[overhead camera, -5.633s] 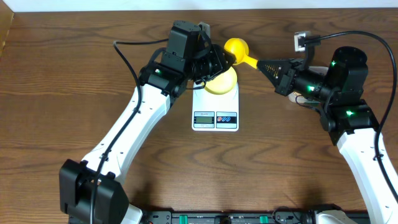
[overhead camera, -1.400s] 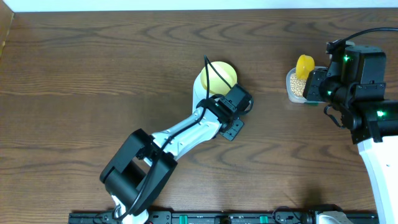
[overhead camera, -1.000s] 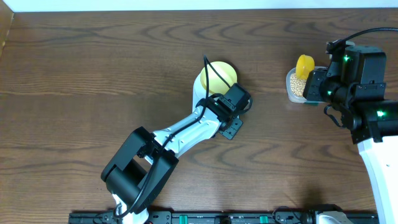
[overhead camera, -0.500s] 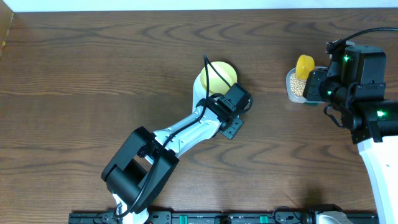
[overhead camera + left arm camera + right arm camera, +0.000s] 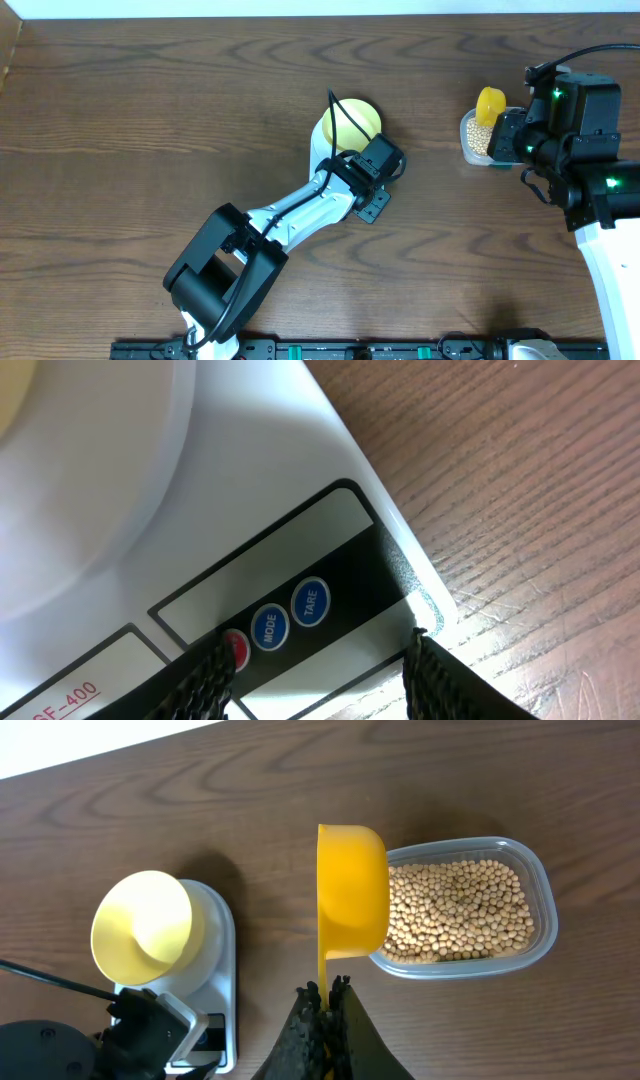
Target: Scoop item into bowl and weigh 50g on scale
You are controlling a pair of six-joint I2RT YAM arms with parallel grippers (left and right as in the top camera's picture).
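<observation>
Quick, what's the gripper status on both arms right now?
Left gripper: open, empty, fingers straddling the scale buttons.
Right gripper: shut on the yellow scoop by its handle.

**A:** Surface?
**B:** Tabletop (image 5: 150, 120): dark brown wood, grain running side to side.
**A:** Items resting directly on it?
**B:** Two. Item one: white scale (image 5: 224, 960), near the middle, round buttons along one edge. Item two: clear plastic tub (image 5: 543, 910), rounded corners, well apart from the scale on the right side.
</observation>
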